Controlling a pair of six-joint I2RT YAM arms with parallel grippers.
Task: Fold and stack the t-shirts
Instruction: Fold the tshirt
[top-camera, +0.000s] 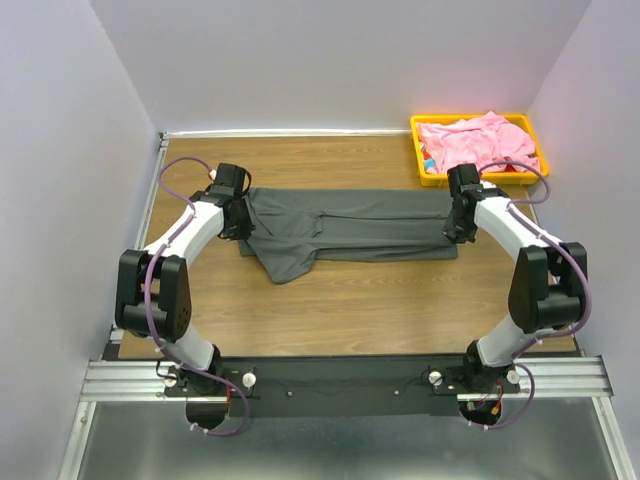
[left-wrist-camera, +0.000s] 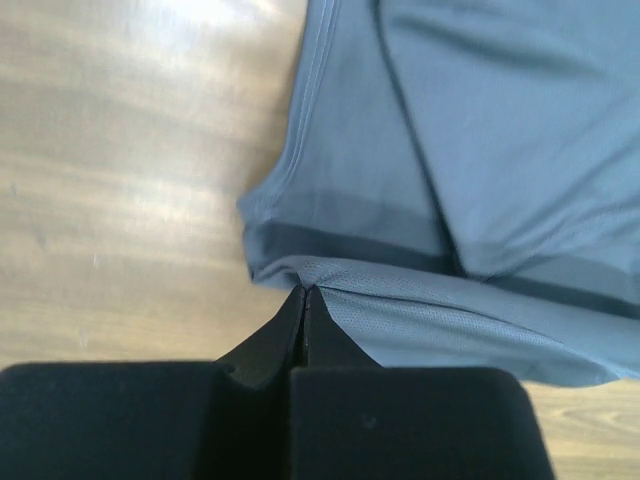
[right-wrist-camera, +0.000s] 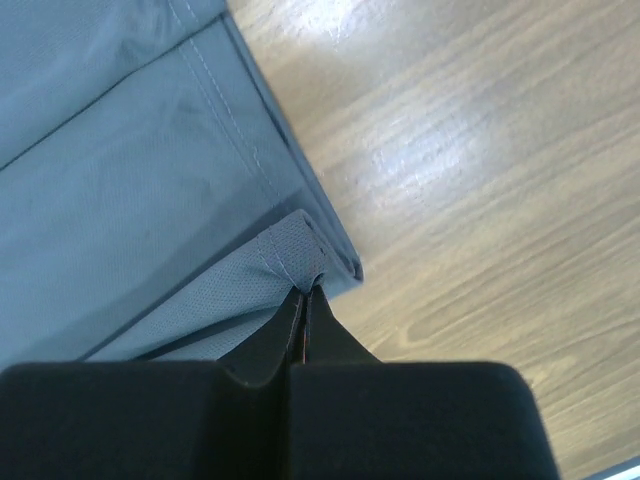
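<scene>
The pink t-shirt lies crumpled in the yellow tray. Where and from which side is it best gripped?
Probably from straight above, pinching a raised fold near the middle of the pink t-shirt. It lies bunched, no flat edge showing, and the walls of the yellow tray block a sideways approach.

Both arms bent, elbows out.
Left claw (left-wrist-camera: 304, 292) and right claw (right-wrist-camera: 305, 293) each pinch the dark charcoal grey cloth t-shirt (top-camera: 360, 225).
</scene>
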